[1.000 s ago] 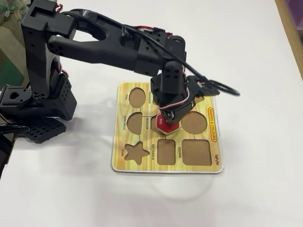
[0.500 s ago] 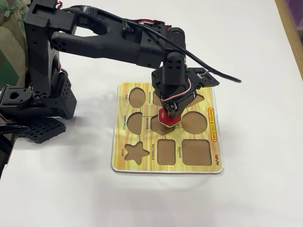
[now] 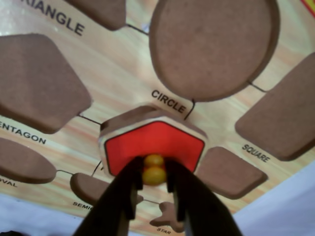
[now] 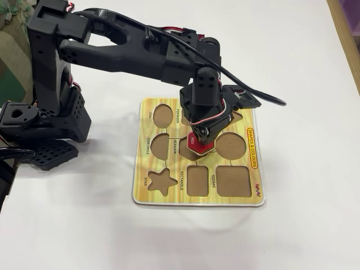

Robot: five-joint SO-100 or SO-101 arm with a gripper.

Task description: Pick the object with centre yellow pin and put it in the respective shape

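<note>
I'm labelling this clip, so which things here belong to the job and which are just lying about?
Job:
- red hexagon piece, tilted, not seated
- tool, shut on its yellow knob
- shape board

Lying about:
- empty cut-outs: circle, square, star
- white table

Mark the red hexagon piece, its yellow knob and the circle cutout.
red hexagon piece [image 3: 152, 142], wrist view, red face.
yellow knob [image 3: 154, 174], wrist view, rounded front between the end effector's fingers.
circle cutout [image 3: 214, 44], wrist view, brown recessed floor.

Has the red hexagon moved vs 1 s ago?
Yes. In the fixed view the hexagon sits slightly higher against the board, nearer the pentagon slot than a second ago, held by its knob in the gripper.
</note>
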